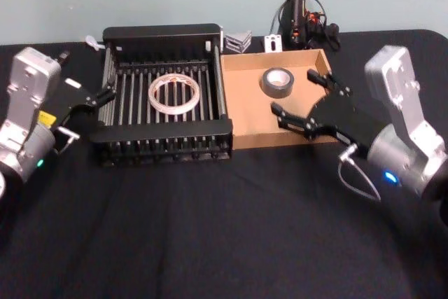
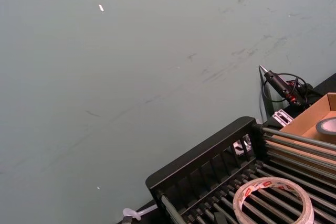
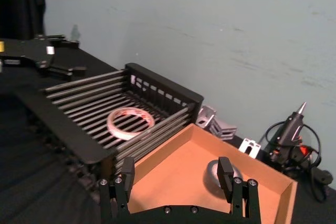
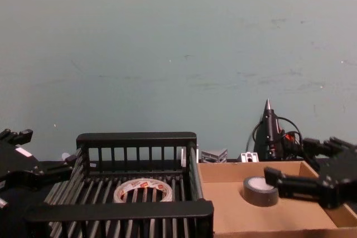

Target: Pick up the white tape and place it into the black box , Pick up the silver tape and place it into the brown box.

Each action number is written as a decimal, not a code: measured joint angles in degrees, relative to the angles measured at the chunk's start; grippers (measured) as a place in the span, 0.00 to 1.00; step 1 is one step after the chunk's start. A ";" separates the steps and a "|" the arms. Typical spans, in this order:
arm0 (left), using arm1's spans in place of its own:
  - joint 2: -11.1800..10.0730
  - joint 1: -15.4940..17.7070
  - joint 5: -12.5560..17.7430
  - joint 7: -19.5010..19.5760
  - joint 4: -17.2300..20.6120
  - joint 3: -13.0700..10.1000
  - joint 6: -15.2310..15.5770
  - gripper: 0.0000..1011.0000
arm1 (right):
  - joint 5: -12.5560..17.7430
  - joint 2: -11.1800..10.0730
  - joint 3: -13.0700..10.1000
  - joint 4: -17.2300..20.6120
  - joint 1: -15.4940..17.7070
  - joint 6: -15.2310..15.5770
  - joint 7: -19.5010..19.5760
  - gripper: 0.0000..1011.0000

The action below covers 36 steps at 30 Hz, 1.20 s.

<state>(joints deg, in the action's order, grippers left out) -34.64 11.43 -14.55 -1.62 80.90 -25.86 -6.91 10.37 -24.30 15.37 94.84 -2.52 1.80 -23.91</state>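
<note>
White tape, a thin whitish ring with red print inside, lies flat in the black box. Silver tape, thick and dark grey, lies in the brown box on the right. Right gripper hovers over the brown box, fingers spread; left gripper is at the black box's left side, fingers apart.

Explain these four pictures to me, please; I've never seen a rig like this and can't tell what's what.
This is a two-armed robot at a black table. One picture looks down from its head, one forward from its chest, one from each wrist. The whitish ring of tape lies in the black slatted plastic crate; the dark grey tape roll lies in the shallow tan cardboard box. The left gripper sits open beside the crate. The right gripper hangs open over the cardboard box. Neither holds anything.
</note>
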 joint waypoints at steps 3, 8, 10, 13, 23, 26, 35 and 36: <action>0.00 0.00 0.00 0.00 0.00 0.00 0.00 0.99 | 0.84 -0.70 0.01 0.58 2.05 -2.00 -0.04 0.99; 0.00 0.00 0.00 0.00 0.00 0.00 0.00 0.99 | 2.17 -1.83 0.21 1.27 4.85 -3.90 -0.65 0.99; 0.00 0.00 0.00 0.00 0.01 0.00 0.00 0.99 | 2.69 -2.32 0.36 1.42 5.84 -4.44 -0.95 0.99; 0.00 0.00 0.00 0.00 0.00 0.00 0.00 0.99 | 3.06 -2.98 0.75 1.41 6.98 -5.16 -1.34 0.99; 0.00 0.00 0.00 0.00 0.00 0.00 0.00 0.99 | 3.14 -3.35 2.11 -0.41 8.27 -5.84 -1.12 0.99; 0.00 0.00 0.00 0.00 0.00 0.00 0.00 0.99 | 2.72 -3.18 2.43 -1.12 8.12 -5.83 -0.73 0.99; 0.00 0.00 0.00 0.00 0.00 0.00 0.00 0.99 | 2.29 -2.95 2.84 -1.83 7.78 -5.66 -0.50 0.99; 0.00 0.00 0.00 0.00 0.00 0.00 0.00 0.99 | 2.29 -2.95 2.84 -1.83 7.79 -5.65 -0.49 0.99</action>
<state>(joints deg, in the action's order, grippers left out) -34.65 11.43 -14.55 -1.62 80.90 -25.86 -6.91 12.66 -27.25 18.21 93.01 5.27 -3.85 -24.40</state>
